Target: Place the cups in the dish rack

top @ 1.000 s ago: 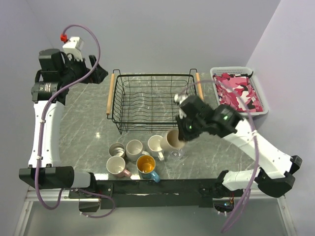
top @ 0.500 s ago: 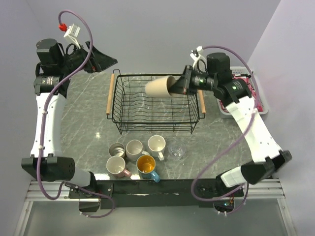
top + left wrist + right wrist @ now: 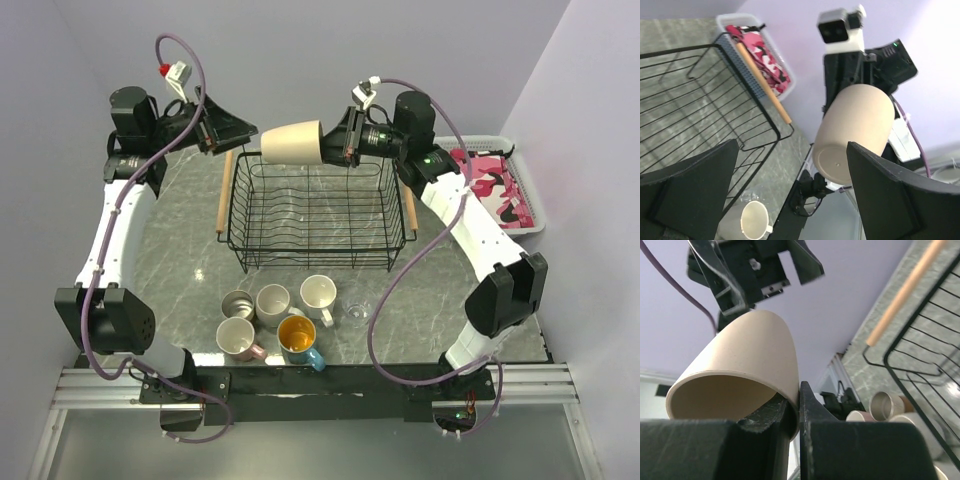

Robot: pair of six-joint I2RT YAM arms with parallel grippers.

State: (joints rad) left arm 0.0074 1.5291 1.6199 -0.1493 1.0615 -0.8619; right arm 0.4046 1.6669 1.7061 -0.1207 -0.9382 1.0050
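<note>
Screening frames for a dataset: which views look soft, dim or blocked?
Top external: evenly lit, sharp; the clear glass barely shows on the marble. Left wrist: tan cup crisp, dark fingers featureless. Right wrist: blurred fingers block the bottom.

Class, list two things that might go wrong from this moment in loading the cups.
The right hand pinches the tan cup by its rim wall alone, with the cup lying sideways; it may slip. The open left hand faces the cup's base nearby; the two may collide.
</note>
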